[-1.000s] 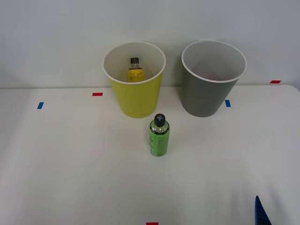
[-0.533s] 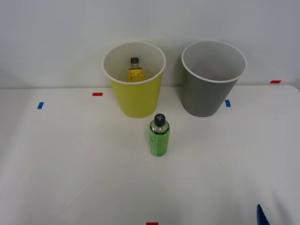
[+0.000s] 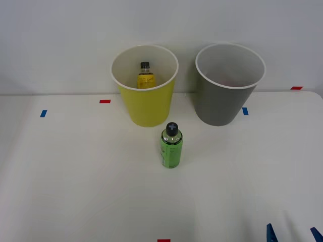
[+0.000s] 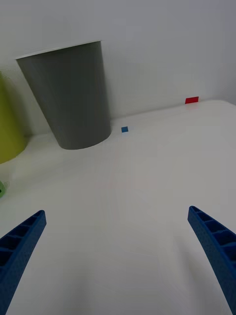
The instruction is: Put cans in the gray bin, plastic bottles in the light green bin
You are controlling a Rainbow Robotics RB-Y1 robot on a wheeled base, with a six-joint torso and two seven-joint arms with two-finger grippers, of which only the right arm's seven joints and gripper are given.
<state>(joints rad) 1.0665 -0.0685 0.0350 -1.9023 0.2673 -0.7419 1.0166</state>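
bins: 2, light green bin (image 3: 146,108) beside gray bin (image 3: 225,98) | bottles: 2, yellow bottle (image 3: 145,76) inside light green bin, green bottle (image 3: 171,145) upright before the bins | right gripper (image 4: 118,256): spread wide, holding nothing | white table (image 3: 75,181), red and blue tape marks, white wall

You see the yellow-labelled bottle (image 3: 145,75) half hidden behind the light green bin (image 3: 147,107) front wall; at five o'clock, only the right gripper (image 3: 293,235) tips clear the edge.
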